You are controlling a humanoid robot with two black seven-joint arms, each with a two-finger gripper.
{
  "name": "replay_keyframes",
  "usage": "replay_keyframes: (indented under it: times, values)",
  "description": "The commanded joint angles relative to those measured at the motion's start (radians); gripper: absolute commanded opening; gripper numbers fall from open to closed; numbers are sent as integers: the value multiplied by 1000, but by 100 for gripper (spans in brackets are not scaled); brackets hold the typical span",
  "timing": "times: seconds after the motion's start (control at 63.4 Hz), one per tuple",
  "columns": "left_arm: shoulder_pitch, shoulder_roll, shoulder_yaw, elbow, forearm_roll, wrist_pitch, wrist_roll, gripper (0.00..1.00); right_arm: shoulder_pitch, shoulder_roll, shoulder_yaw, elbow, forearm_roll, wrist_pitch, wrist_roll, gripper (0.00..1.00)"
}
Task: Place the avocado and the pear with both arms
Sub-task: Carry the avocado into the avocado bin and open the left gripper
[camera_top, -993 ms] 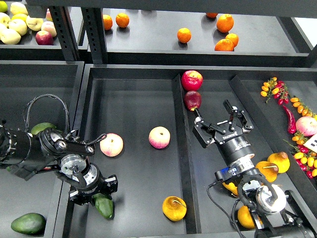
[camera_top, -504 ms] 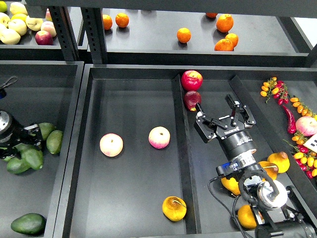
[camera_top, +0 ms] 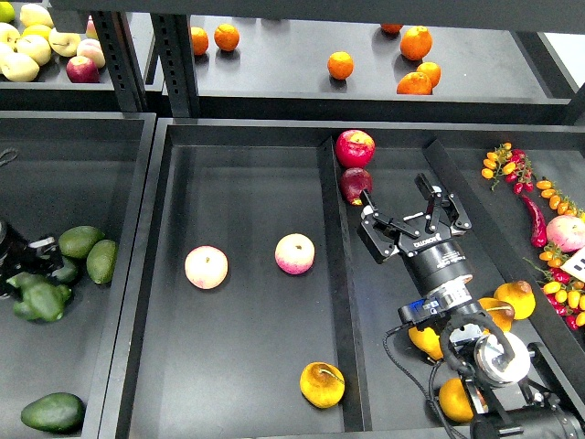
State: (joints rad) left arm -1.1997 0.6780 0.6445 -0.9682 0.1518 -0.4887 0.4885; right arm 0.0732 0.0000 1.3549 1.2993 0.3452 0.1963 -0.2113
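Right gripper (camera_top: 413, 218): fingers spread wide, nothing between them, hovering over the right tray (camera_top: 388, 302); white lettering on its body too small to read. Arm reached up from the lower right corner, wrist cabled. Left gripper (camera_top: 37, 274): mostly cut off at the left edge, clamped on an avocado (camera_top: 41, 297) in the left bin (camera_top: 137, 229). Pear (camera_top: 322, 384) lay in the middle tray (camera_top: 247, 183), near its front.

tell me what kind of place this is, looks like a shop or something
Probably a mock grocery produce section. Black bins hold loose fruit sorted by kind: avocados on the left, apples in the middle, oranges on the rear shelf, and chillies with small tomatoes on the right.
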Motion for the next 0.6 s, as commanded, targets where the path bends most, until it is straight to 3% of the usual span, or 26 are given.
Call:
replay_keyframes:
  times: [0.0, 0.457, 0.583]
  values:
    - [15, -2, 0, 5, 3, 0, 0, 42, -1, 0, 3, 0, 0, 0, 1, 100]
    - [58, -48, -2, 14, 12, 0, 0, 50, -6, 0, 1, -2, 0, 0, 0, 100]
    - [57, -57, -2, 20, 12, 0, 0, 62, -6, 0, 0, 0, 0, 0, 0, 100]
